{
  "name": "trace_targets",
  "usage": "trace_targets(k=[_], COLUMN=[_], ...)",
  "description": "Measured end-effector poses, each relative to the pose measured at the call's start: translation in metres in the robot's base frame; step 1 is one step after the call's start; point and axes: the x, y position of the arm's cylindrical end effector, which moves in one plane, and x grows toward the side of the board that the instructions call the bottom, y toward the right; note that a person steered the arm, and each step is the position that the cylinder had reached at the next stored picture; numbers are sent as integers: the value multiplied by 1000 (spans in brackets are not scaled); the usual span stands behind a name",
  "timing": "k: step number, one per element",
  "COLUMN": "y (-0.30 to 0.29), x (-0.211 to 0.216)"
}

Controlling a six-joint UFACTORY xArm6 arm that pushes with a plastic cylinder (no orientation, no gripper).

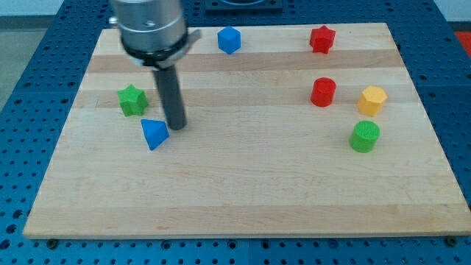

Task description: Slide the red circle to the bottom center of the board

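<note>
The red circle (pixel 323 92) is a short red cylinder at the view's right, in the upper half of the wooden board (pixel 243 191). My tip (pixel 176 126) rests on the board at the view's left, far from the red circle. It stands just right of the blue triangle (pixel 154 134) and right of the green star (pixel 132 100).
A yellow hexagon (pixel 372 100) sits just right of the red circle and a green circle (pixel 364 137) below and to its right. A red star (pixel 321 39) and a blue cube-like block (pixel 229 40) lie near the top edge.
</note>
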Motion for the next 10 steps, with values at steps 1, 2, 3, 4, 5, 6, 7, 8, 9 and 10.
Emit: trace_targets(k=[1, 2, 3, 4, 5, 6, 7, 8, 9, 10], y=[-42, -52, -60, -33, 19, 49, 88, 125, 126, 123], x=[29, 56, 82, 54, 8, -20, -52, -67, -65, -64])
